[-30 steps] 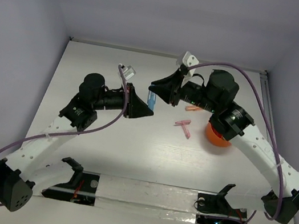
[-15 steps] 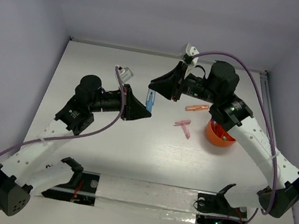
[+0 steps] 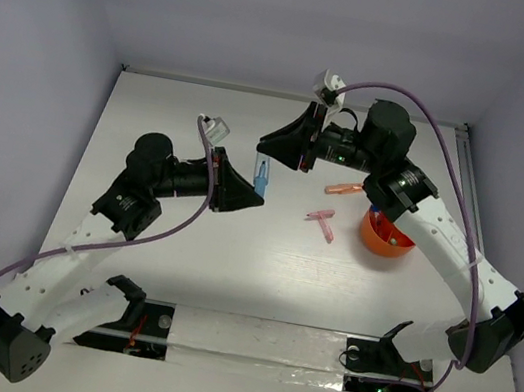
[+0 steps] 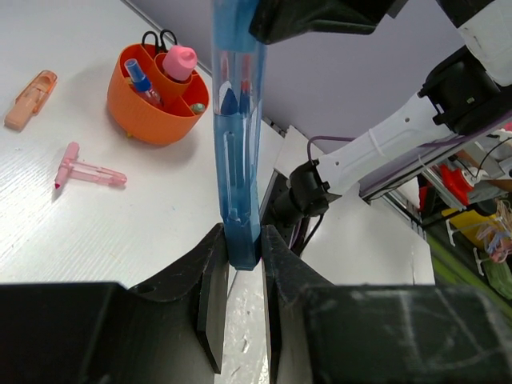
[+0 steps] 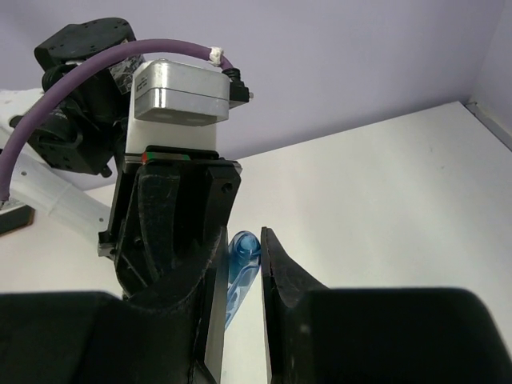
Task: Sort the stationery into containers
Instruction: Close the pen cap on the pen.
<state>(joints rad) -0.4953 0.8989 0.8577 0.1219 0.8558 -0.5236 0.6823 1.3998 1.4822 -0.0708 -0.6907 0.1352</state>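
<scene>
risk: the clear-blue piece (image 3: 261, 177) is up in the air between the two arms, above the table (image 3: 228, 271), gripped for certain only at its lower end. if the left gripper (image 4: 238, 240) lets go before the right gripper (image 5: 240, 252) has a firm pinch, the piece probably drops and may bounce or roll out of easy reach. it looks like smooth, narrow plastic, so a pinch near the tip could slip or tip it. if both grippers clamp and pull at different angles, it could twist out of one of them.

left gripper: fingers nearly together, clamped on the bottom end of the piece, which stands straight up from them in the left wrist view.

right gripper: fingers a narrow gap apart with the rounded top end of the piece between them. the right wrist view does not show whether the pads actually press it.

orange bowl (image 3: 383, 240) sits well apart to the right and holds scissors (image 4: 156, 38) and a pink tube (image 4: 179, 60). a pink t-shaped piece (image 3: 322, 219) lies on the table between the handover and the bowl.
</scene>
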